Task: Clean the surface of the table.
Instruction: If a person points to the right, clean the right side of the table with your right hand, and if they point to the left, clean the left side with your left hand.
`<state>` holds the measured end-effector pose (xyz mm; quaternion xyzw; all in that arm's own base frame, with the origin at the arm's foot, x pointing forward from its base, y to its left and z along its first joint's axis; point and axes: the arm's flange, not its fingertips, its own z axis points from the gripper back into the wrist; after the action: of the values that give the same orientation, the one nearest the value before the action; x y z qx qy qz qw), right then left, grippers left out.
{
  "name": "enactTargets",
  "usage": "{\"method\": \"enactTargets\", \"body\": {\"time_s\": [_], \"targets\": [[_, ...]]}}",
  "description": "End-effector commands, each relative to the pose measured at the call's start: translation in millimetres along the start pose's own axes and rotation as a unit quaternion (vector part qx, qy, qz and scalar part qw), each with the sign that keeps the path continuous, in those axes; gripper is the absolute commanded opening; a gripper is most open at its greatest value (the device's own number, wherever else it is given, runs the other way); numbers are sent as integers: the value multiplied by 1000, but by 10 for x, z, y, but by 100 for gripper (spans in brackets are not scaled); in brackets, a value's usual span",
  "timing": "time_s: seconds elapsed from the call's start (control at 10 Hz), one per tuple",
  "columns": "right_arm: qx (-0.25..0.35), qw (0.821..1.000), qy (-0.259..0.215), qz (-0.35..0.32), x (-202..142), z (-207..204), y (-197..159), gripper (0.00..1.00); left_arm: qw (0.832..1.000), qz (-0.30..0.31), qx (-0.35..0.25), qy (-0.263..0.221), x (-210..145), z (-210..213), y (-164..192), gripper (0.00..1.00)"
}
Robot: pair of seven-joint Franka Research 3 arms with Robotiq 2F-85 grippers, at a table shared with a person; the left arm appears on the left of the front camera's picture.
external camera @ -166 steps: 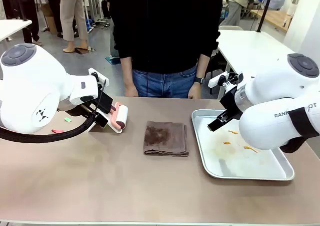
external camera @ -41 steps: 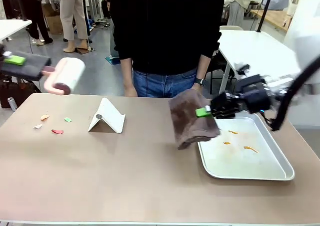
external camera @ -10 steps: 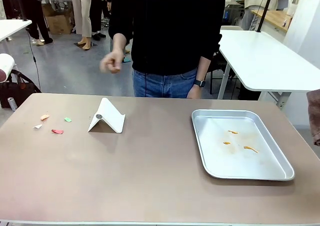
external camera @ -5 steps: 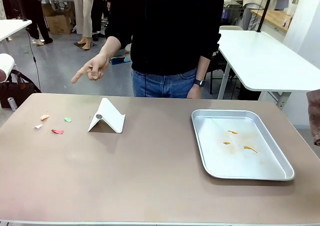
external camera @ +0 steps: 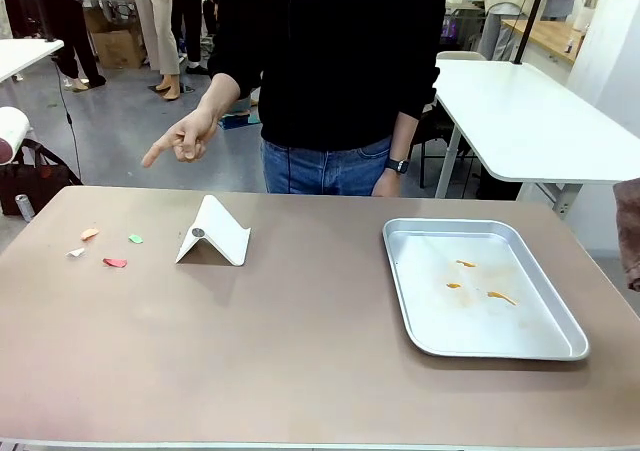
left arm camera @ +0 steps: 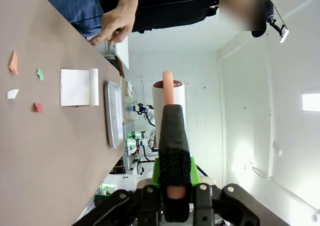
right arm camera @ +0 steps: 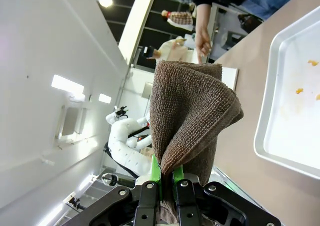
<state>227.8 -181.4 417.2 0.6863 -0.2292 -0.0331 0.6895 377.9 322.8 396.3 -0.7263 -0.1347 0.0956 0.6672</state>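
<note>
Table (external camera: 300,361) – taupe-brown top, spans the front view from side to side, the person standing at its far edge.

Left part of the top: four small coloured scraps (external camera: 115,263), loosely grouped near the far-left corner; just right of them a white folded stand (external camera: 213,233), tent-shaped and upright.

Right part: metal tray (external camera: 400,291) lying flat, with a few orange smears (external camera: 470,276) inside it; well apart from the stand.

Person: one hand (external camera: 180,139) raised above the far edge, index finger extended toward the scraps' side; the other hand (external camera: 388,181) hangs down at the table edge.

Left gripper (left arm camera: 173,178) – held off the table, pads pressed onto the pink handle of a lint roller (left arm camera: 169,93); the roller's white drum points away from the wrist; the drum's end shows at the left edge of the front view.

Right gripper (right arm camera: 166,178) – fingers pinched tight on a brown towel (right arm camera: 190,116), which stands up bunched and folded between them; held clear of the table, tray to one side of it.
</note>
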Motion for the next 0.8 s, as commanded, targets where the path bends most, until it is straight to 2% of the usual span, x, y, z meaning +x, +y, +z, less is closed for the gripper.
{"method": "enactTargets", "body": {"time_s": [0.0,0.3,0.4,0.5,0.7], "targets": [[11,1000,-8,-4,8,5,76,0,1000,-9,-7,5,-87,-4,-17,0],[11,1000,-8,-4,8,5,76,0,1000,-9,-7,5,-87,-4,-17,0],[11,1000,-8,-4,8,5,76,0,1000,0,0,0,0,0,0,22],[11,1000,-8,-4,8,5,76,0,999,-28,35,13,-26,-11,34,22],[11,1000,-8,-4,8,5,76,0,995,-46,87,16,0,-41,87,22]]}}
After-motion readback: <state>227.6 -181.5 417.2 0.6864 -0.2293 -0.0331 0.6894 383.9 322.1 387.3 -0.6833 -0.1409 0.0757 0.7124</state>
